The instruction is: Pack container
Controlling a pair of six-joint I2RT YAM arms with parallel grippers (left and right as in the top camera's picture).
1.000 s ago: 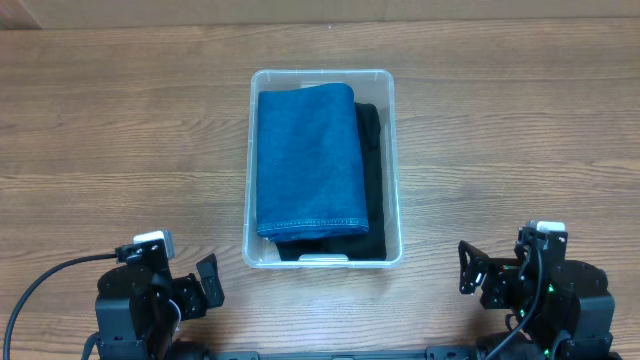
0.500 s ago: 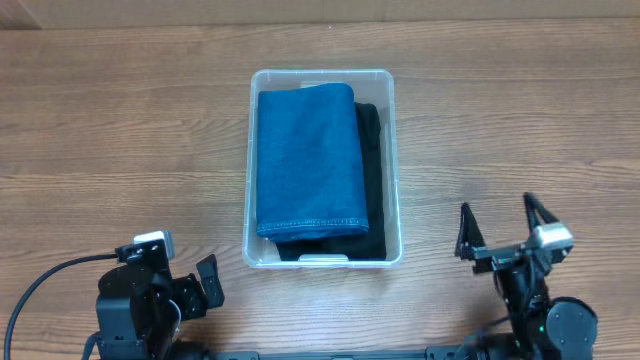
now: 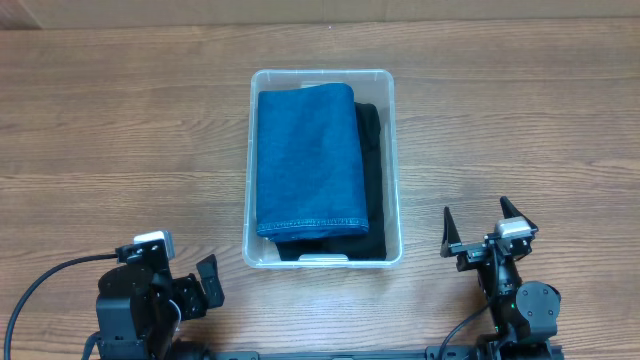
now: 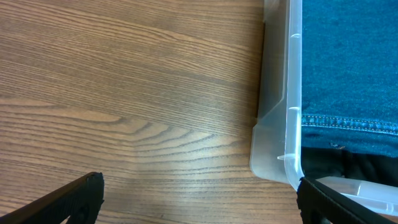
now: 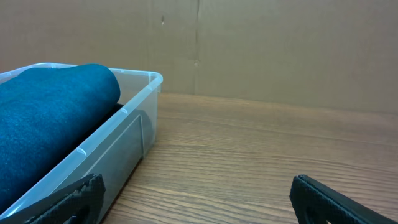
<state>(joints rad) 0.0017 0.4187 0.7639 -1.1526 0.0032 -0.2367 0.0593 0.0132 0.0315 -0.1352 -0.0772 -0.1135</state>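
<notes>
The clear plastic container (image 3: pixel 393 160) stands at the table's middle. It holds a folded blue cloth (image 3: pixel 308 160) lying on a folded black cloth (image 3: pixel 372 190). The container's near left corner (image 4: pixel 277 149) shows in the left wrist view, its right wall (image 5: pixel 118 149) in the right wrist view. My left gripper (image 3: pixel 205 282) is raised at the front left, open and empty, its fingers (image 4: pixel 199 202) spread over bare wood beside the container. My right gripper (image 3: pixel 479 228) is at the front right, open and empty (image 5: pixel 196 202), pointing level along the table past the container's right side.
Wooden table (image 3: pixel 120 130) all around the container. A brown cardboard wall (image 5: pixel 261 50) stands behind the table's far edge. A black cable (image 3: pixel 40 285) runs from the left arm at the front left.
My right arm has swung from folded at the front right corner, lowering its open gripper slightly and moving it forward. The left arm and the cloths have not moved.
</notes>
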